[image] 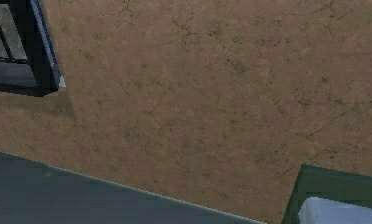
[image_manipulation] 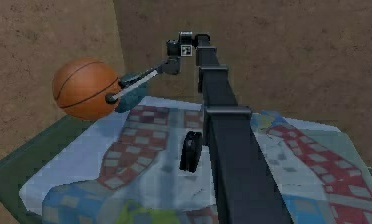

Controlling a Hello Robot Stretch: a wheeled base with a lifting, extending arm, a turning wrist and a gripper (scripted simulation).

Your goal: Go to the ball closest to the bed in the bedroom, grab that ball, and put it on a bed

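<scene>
Nearest: dark arm bar (image_manipulation: 229, 140), rising from the arm side view's bottom edge across the patchwork quilt (image_manipulation: 134, 150) of the bed (image_manipulation: 34, 165). Ends at the gripper (image_manipulation: 122, 92), with thin fingers reaching toward that view's left onto an orange ball (image_manipulation: 82, 88).

Judged by how things lie, well along: reaching the ball and grabbing it look done, and the bed lies right underneath. Left to do: lower the ball onto the quilt and let go.

As for the claw: holds the ball, which hangs at the finger end against the brown wall (image_manipulation: 54, 30), seemingly clear of the quilt, above the bed's far corner. Finger spread: cannot tell.

Worth minding: a small dark object (image_manipulation: 191, 152) standing on the quilt just beside the arm bar, well apart from the ball.

Ahead, in the forward view: more brown wall, a dark frame (image: 29, 50) at upper left, a green bed corner at lower right.
</scene>
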